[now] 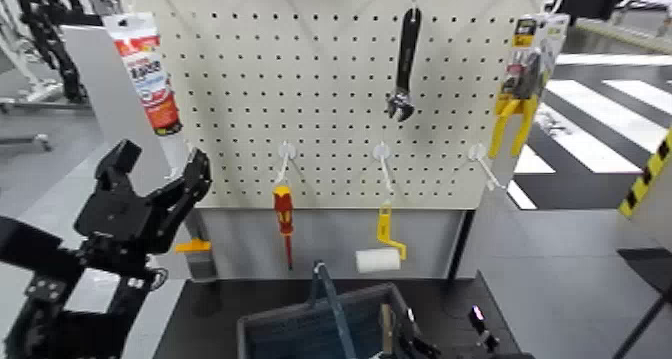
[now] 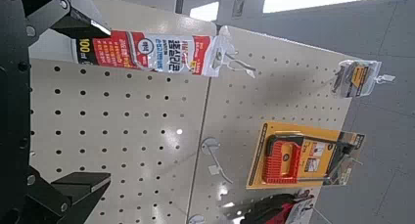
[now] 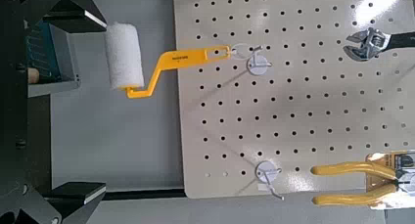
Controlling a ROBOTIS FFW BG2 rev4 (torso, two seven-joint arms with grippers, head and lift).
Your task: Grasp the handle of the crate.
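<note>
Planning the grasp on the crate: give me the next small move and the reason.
Probably lower the right gripper toward the handle. The teal bar stands upright over the crate, ungrasped, and the right gripper sits low beside the crate with open fingers, while the left gripper is raised, open, well off to the left.

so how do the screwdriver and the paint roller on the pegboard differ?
The screwdriver hangs straight down, tip pointing at the floor; the paint roller hangs by its handle with the roller head lying sideways at the bottom. The screwdriver is red and yellow; the paint roller has a yellow handle and a white head. The screwdriver is slim; the paint roller's head is bulky. Both hang from hooks on the pegboard, above the crate.
</note>
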